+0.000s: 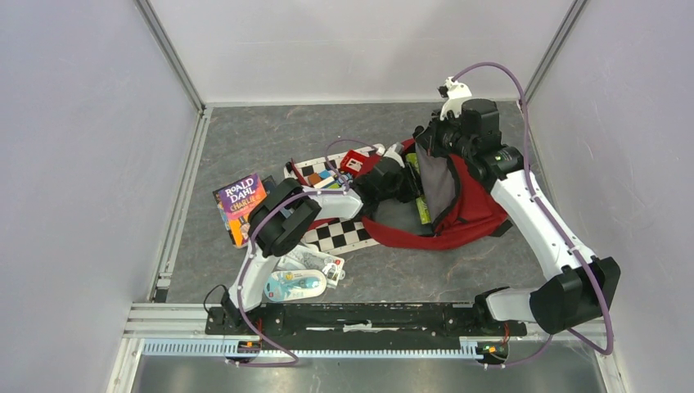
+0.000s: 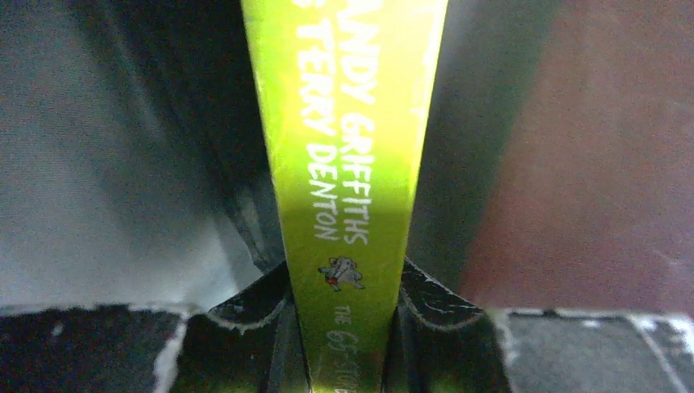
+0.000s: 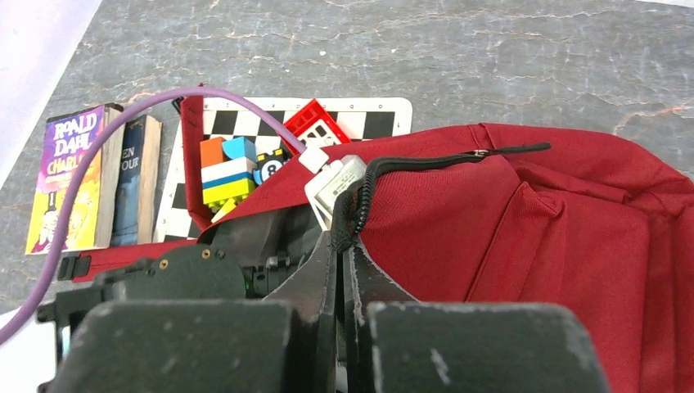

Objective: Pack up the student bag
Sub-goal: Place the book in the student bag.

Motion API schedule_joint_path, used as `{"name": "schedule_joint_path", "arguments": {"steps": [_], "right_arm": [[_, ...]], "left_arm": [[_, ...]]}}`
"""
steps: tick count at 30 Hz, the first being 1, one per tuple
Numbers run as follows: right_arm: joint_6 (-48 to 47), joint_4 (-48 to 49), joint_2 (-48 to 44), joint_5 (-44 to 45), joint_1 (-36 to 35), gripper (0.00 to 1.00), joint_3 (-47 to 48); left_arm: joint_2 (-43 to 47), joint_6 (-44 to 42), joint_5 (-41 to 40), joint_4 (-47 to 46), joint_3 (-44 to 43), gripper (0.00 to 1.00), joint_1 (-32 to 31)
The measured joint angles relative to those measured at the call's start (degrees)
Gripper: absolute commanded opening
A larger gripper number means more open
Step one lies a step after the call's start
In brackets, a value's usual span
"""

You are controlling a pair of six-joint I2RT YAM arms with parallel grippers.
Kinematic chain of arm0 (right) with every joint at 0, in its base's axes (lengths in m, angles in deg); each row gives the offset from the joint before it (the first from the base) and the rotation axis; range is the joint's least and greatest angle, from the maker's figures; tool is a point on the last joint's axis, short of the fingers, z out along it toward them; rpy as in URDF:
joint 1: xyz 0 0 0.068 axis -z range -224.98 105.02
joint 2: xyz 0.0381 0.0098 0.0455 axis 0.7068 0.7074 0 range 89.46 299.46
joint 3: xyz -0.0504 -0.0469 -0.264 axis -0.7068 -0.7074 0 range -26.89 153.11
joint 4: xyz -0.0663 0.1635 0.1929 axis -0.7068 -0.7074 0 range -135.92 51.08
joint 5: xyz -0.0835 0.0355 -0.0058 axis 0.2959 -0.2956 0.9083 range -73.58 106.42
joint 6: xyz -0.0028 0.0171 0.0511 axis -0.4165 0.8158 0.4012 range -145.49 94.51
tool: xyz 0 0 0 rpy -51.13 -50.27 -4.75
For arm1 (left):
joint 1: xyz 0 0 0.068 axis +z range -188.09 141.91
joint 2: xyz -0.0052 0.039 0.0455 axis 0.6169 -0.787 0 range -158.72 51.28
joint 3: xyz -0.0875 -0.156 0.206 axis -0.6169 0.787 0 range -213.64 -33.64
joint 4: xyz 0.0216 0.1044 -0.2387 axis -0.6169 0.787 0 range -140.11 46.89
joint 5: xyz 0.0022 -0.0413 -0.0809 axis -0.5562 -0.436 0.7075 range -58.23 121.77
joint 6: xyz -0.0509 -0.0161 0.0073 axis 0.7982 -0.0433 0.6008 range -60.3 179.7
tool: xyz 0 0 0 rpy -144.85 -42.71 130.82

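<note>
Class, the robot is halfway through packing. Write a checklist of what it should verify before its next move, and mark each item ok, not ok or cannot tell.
1. Left pincer grips the green book by its spine: ok.
2. Right pincer is shut on the student bag at its zipper edge, holding the mouth open: ok.
3. Green book is inside the bag's opening, grey lining beside it: ok.
4. Book rests on the bag's bottom, safe to release: cannot tell.
5. Everything is packed: not ok. The Roald Dahl book and chessboard lie outside on the table.
</note>
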Motion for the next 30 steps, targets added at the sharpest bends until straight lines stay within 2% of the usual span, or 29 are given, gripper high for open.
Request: {"name": "schedule_joint_path", "arguments": {"steps": [6,11,15,16,17,19,22,24,26,30], "right_arm": [[-2.05,-0.66,-0.04,7.26,-0.2,0.0,-0.24],[-4.68,-2.14,-0.24,17.03,0.2,0.0,-2.34],[-6.51,-2.56,-0.94,24.11,3.78,0.0,-7.45],[-6.91,-2.56,-0.94,25.86,4.92,0.03,-9.42],[-7.08,-2.6,-0.9,26.62,6.43,0.07,-10.34],[-7.52,-2.78,-0.52,28.04,8.92,0.22,-12.61],[-8.07,-2.78,2.05,29.29,11.54,0.53,-13.55],[-8.66,-2.8,3.85,29.49,12.15,0.81,-13.55],[-8.48,-2.97,4.66,29.55,12.31,0.96,-13.57],[-8.48,-3.23,3.89,29.16,12.46,0.98,-13.57]], "left_arm": [[0.59,-3.87,-2.47,5.2,-1.73,0.64,-1.88],[8.39,-9.44,-5.95,11.67,6.34,0.82,-1.95],[20.48,-15.32,-10.08,17.86,11.06,0.95,-1.95],[23.93,-16.81,-11.15,19.12,11.65,0.98,-1.95],[26.82,-18.1,-11.91,20.15,12.02,1.0,-1.95],[33.77,-21.05,-14.03,23.04,12.7,1.0,-1.84],[42.95,-24.46,-14.08,27.93,14.19,1.0,0.02],[47.6,-25.83,-13.05,31.41,15.32,1.0,2.97],[51.84,-27.17,-11.91,35.85,17.22,1.0,8.31],[57.64,-30.08,-9.2,45.0,21.44,1.0,23.06]]}}
